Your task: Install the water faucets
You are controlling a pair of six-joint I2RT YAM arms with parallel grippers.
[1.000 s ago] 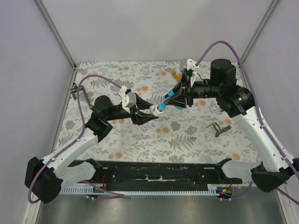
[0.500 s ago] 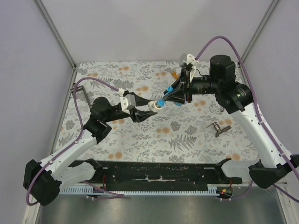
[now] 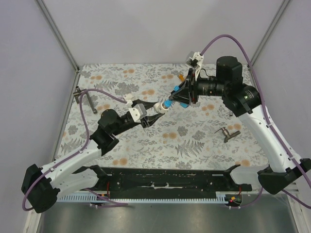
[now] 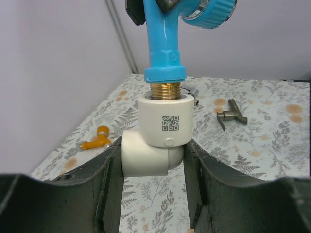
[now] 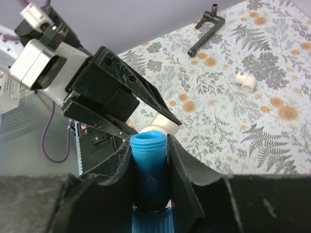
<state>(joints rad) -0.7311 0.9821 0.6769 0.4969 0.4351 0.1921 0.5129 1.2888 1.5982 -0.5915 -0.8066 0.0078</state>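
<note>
Left hand clamps the white elbow fitting above the table, right hand grips the blue faucet upright over it, its brass thread entering the fitting's mouth, and the orange faucet lies apart on the table.

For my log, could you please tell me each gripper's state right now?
Left gripper: closed on the white elbow fitting.
Right gripper: closed on the blue faucet.
</note>
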